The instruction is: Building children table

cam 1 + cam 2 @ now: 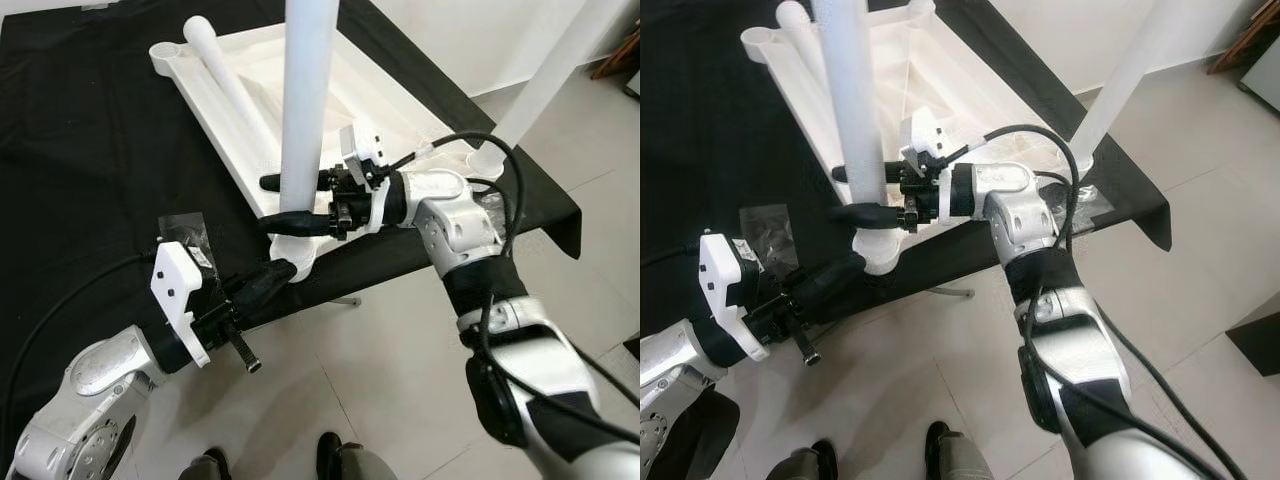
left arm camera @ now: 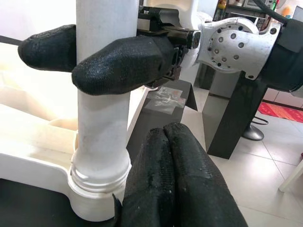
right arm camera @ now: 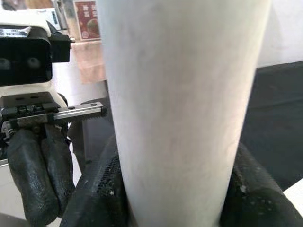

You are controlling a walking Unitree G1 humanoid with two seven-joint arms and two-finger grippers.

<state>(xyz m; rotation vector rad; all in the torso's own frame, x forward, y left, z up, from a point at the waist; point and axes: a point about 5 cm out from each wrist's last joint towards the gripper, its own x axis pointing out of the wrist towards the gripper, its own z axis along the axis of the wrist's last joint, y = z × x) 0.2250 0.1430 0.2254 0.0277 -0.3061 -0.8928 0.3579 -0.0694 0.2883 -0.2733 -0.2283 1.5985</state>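
white plastic is what you are working with: the upturned children's table top (image 1: pixel 250 70) lies on a black cloth (image 1: pixel 90 120) spread over a table, and the leg in hand (image 1: pixel 305 100) stands upright in the corner socket (image 1: pixel 290 262) at the near edge of the top, just where the cloth ends and the pale floor tiles (image 1: pixel 380 370) show below. your right gripper (image 1: pixel 272 203) has its jaws clamped around that leg a little above the socket, one black finger on either side of the tube. your left gripper (image 1: pixel 285 270) sits low beside the socket with its jaws pressed together on nothing, their tips just beside the threaded collar at the leg's foot. a second leg (image 1: pixel 555 70) stands upright in the far right corner, and a loose leg (image 1: pixel 225 75) lies inside the tray of the top. the step looks to be seating or screwing this leg home, and threads seem exposed at the collar, so it is likely not fully in. keep the tube plumb over the socket as you turn; a tilt would cross the threads. grip firmly but let the wrist do the rotation, then regrip instead of straining. use the left jaws to brace the corner of the top so it does not slide on the cloth. a small clear bag (image 1: pixel 185 232) lies near your left wrist; keep off it.
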